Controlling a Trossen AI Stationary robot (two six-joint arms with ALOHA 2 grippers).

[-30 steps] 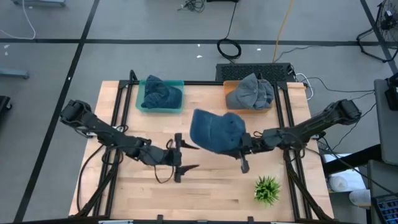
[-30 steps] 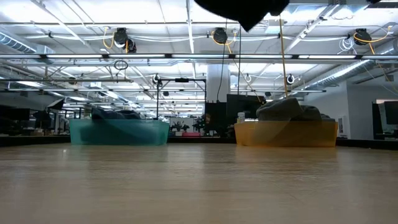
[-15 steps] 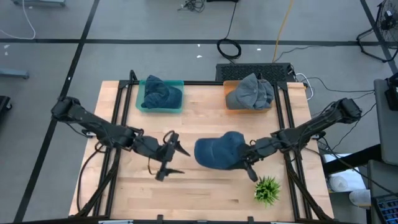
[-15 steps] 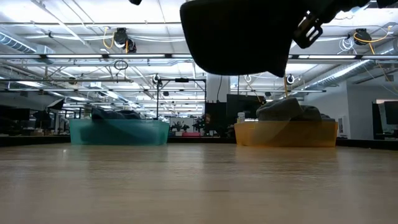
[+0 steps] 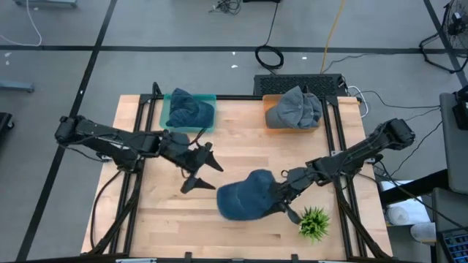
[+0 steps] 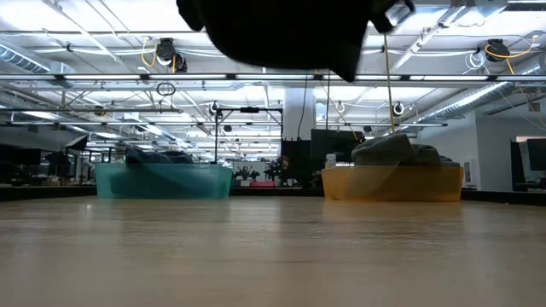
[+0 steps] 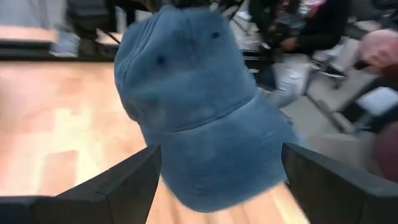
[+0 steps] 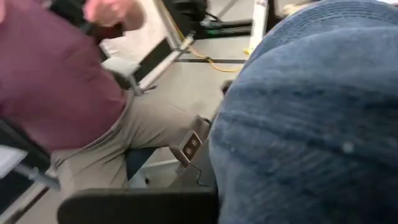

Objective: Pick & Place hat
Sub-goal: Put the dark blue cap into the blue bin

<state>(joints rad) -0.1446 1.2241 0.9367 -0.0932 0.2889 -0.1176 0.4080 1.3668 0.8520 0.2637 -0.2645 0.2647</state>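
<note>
High view: right end effector (image 5: 279, 199) clamps hat (image 5: 245, 197) | left end effector (image 5: 201, 169) apart

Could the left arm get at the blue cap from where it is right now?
Probably yes. The left gripper is open and faces the blue cap, with bare table between them. But the right gripper holds the cap in the air.

Blue denim cap (image 5: 245, 197), held aloft, near table's front

My overhead camera looks straight down; the low one looks level across my table (image 5: 146, 219); both wrist cameras closely share the blue hat (image 7: 199, 112).
</note>
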